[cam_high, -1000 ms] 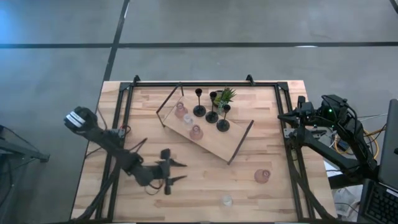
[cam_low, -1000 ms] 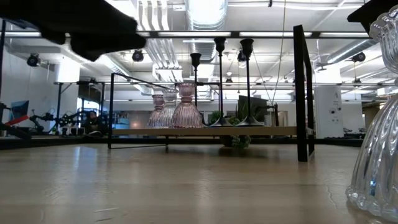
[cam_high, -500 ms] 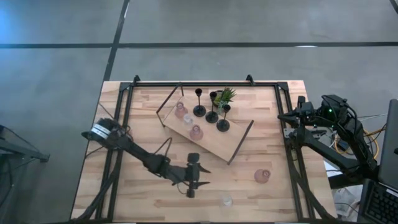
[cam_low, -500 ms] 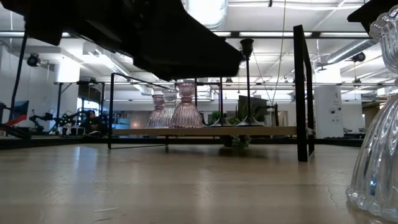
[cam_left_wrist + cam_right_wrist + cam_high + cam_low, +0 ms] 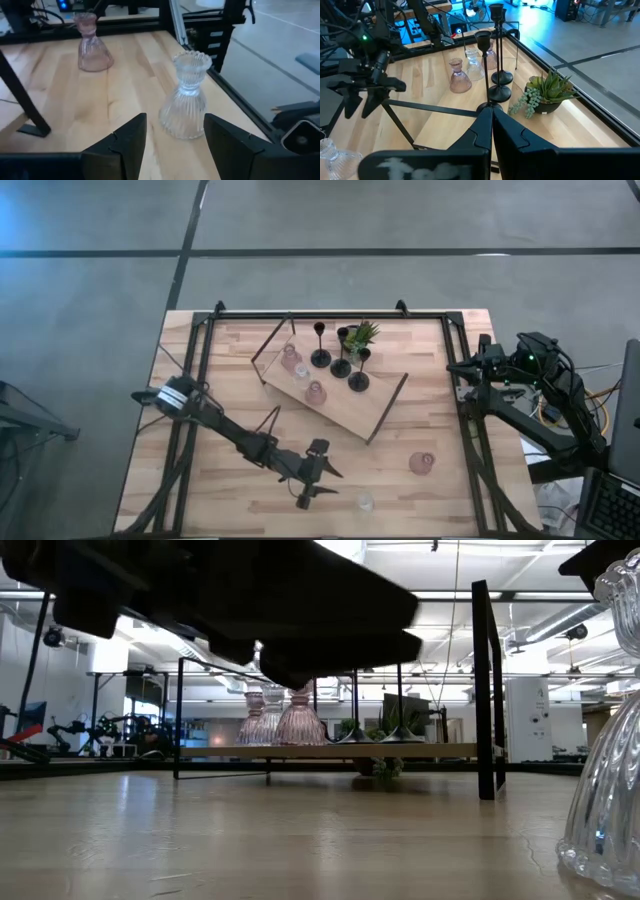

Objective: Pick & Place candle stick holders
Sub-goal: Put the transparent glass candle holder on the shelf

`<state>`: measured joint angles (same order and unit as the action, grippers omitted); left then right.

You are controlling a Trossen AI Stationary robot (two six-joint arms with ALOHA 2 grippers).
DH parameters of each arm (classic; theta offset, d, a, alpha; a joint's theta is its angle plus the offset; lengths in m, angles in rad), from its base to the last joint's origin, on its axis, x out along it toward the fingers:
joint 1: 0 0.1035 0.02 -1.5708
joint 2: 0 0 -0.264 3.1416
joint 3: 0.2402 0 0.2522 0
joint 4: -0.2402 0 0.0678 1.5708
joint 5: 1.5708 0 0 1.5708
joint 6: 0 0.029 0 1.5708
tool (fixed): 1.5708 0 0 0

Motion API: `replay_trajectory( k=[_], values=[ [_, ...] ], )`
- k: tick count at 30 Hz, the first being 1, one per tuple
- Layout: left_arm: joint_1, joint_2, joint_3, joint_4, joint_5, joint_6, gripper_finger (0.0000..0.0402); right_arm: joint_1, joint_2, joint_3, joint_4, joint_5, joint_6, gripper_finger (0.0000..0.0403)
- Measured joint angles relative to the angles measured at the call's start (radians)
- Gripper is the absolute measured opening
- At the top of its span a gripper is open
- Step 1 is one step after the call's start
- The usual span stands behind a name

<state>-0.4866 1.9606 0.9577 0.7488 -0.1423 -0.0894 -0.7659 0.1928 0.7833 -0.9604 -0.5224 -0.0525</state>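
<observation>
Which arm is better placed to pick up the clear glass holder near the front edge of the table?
The left. Its open left gripper faces the clear glass holder, while the right gripper waits shut at the table's right edge.

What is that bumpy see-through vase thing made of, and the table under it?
The clear holder looks like ribbed glass: you see wood through it and its ridges glint. The table looks like pale wood strips joined side by side, with visible grain and a smooth, slightly shiny finish.
</observation>
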Motion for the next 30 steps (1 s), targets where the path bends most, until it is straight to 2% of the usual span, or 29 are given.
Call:
replay_trajectory(
  k=[8, 18, 30],
  values=[
    [-0.010, 0.107, 0.096, -0.003, 0.029, -0.035, 0.0209, 0.000, 0.000, 0.000, 0.000, 0.000, 0.000, 0.0008],
    [-0.025, 0.158, 0.179, 0.004, 0.052, 0.018, 0.0292, 0.000, 0.000, 0.000, 0.000, 0.000, 0.000, 0.0008],
    [-0.023, 0.158, 0.205, 0.001, 0.099, 0.044, 0.0283, 0.000, 0.000, 0.000, 0.000, 0.000, 0.000, 0.0008]
  ],
)
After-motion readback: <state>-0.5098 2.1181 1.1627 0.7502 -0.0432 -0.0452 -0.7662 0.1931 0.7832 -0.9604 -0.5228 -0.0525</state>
